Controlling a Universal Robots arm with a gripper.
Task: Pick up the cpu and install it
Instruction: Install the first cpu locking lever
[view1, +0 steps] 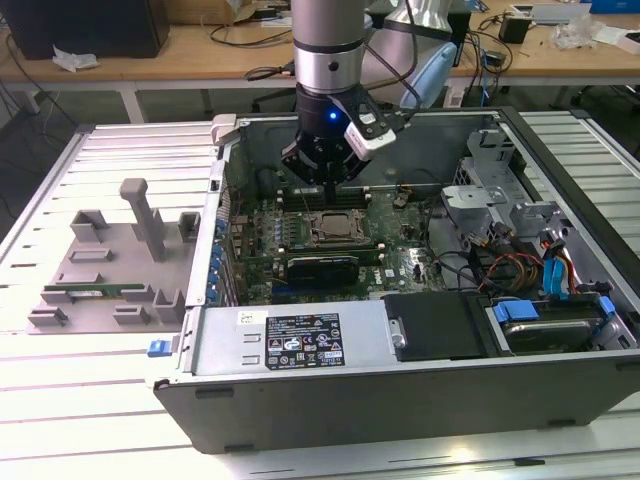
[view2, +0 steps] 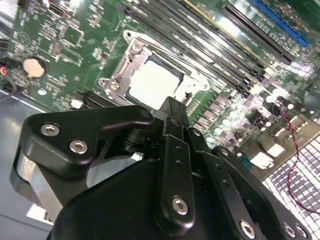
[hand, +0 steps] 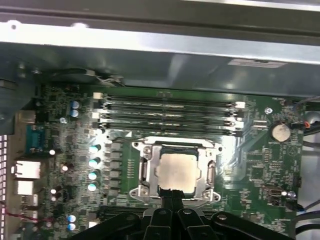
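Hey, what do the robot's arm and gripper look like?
The arm is a silver-grey cylinder. Its black wrist carries a small blue light and a white box. The gripper is black, with jointed links fastened by silver screws.

In the first wrist view the gripper (hand: 172, 194), fingers pressed together, is covering the middle of the near edge of the cpu (hand: 176, 171), so whether it is touching the chip cannot be told. In the second wrist view the gripper's black body is hiding the board beneath it. In the exterior view the arm (view1: 330, 40) is running off the top, the socket (view1: 335, 228) is showing too small to tell its contents, and the counter (view1: 110, 400) is losing its front edge to the frame.
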